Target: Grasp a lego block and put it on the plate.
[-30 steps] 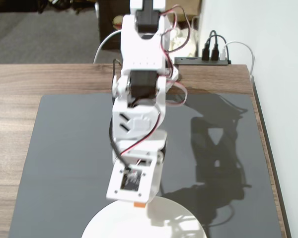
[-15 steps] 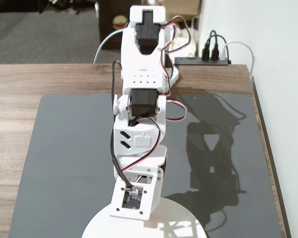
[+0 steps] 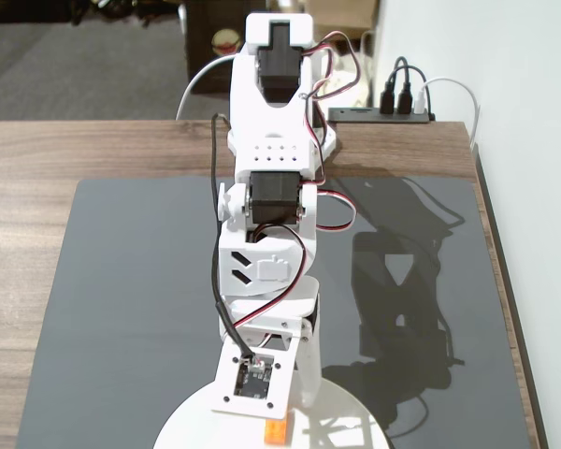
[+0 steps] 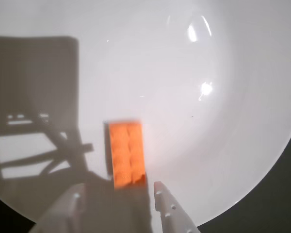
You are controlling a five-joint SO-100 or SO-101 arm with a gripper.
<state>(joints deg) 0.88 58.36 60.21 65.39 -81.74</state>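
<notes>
Lego block on plate, left of centre in wrist view, just beyond gripper.

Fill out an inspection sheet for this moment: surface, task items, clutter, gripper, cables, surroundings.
Surface: dark mat on a wooden table.
Task items: orange lego block lies flat on the white plate, studs up; in the fixed view part of it shows at the bottom.
Clutter: nothing seen.
Gripper: gripper open, its fingers either side of the block's near end, not clamping it.
Cables: red, white and black wires along the arm; plugs in a strip at the table's back edge.
Surroundings: white wall on the right, dark floor behind.
</notes>
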